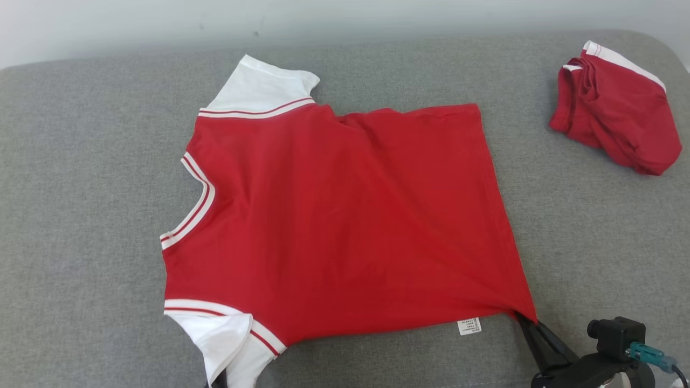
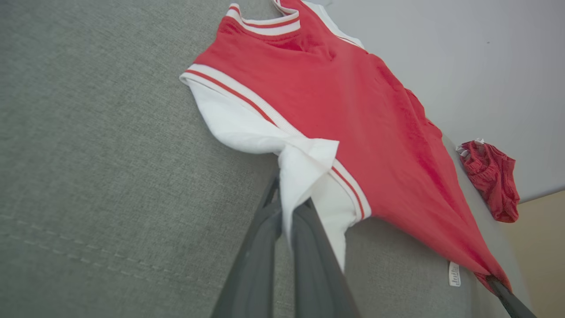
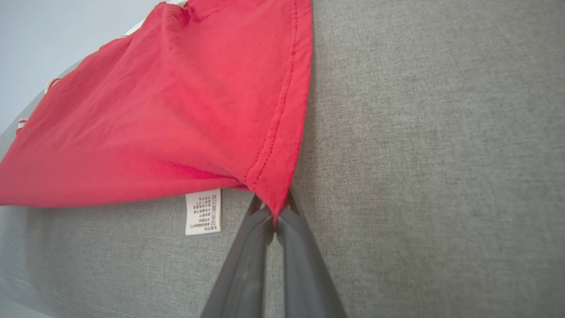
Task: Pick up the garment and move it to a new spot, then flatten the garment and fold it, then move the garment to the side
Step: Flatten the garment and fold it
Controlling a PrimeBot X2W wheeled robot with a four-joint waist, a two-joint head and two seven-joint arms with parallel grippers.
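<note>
The garment [image 1: 345,215] is a red T-shirt with white sleeves and striped trim, spread flat on the grey cushion, neck toward the left. My right gripper [image 1: 527,321] is shut on its near right hem corner [image 3: 276,201], beside a white care label [image 3: 203,212]. In the left wrist view my left gripper [image 2: 289,210] is shut on the near white sleeve [image 2: 304,163]. In the head view that sleeve [image 1: 226,339] reaches the bottom edge. Both pinched corners are pulled taut toward me.
A second red garment [image 1: 614,124] lies bunched at the far right of the grey cushion [image 1: 81,215]. A pale wall [image 1: 161,21] runs behind the cushion's far edge. Bare cushion lies left of the shirt and between the two garments.
</note>
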